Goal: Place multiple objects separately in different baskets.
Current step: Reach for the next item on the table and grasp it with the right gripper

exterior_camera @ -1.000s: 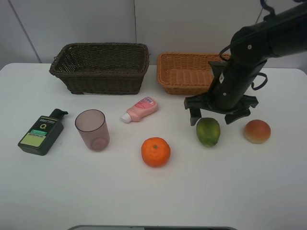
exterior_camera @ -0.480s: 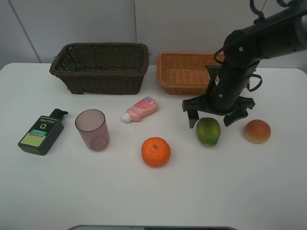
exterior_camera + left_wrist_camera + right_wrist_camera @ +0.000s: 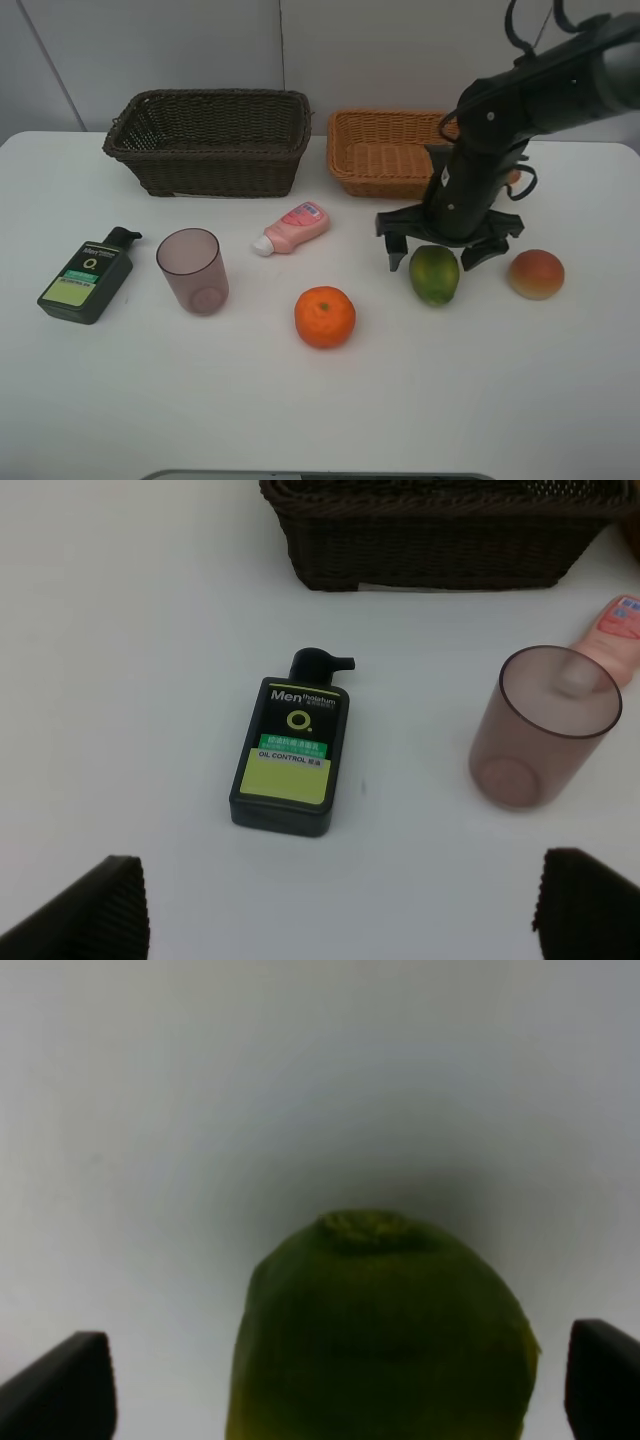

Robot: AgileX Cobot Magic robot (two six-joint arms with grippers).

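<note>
My right gripper [image 3: 443, 248] hangs low over the green round fruit [image 3: 434, 275] with its fingers spread wide. In the wrist view the fruit sits between the two fingertips, with a clear gap of table [image 3: 300, 420] on either side, so nothing is gripped yet. I judge this to be the reach-and-straddle step of the first pick. The next move calls for a little more descent so that my pads meet the widest part of the fruit, then a steady close. It is round and smooth, so an off-centre squeeze could send it rolling.

My left gripper [image 3: 340, 910] is also wide and holds nothing. The dark green pump bottle [image 3: 290, 770] lies flat ahead of it, roughly midway between the fingers, and the mauve cup [image 3: 545, 730] stands upright further out, nearer one fingertip.

The count is three fruits — the green one, one orange [image 3: 324, 317] and one red-orange peach-like fruit [image 3: 536, 273], which sits just outside one of my right fingers. There are also two bottles, the pump bottle and a small pink bottle [image 3: 293, 228], and the one cup. That makes six objects, all on the table.

There are two baskets — a dark brown wicker basket [image 3: 210, 160] and a light tan wicker basket [image 3: 385, 155], both beyond my fingers. Neither shows anything inside, though my right arm hides part of the tan one.
</note>
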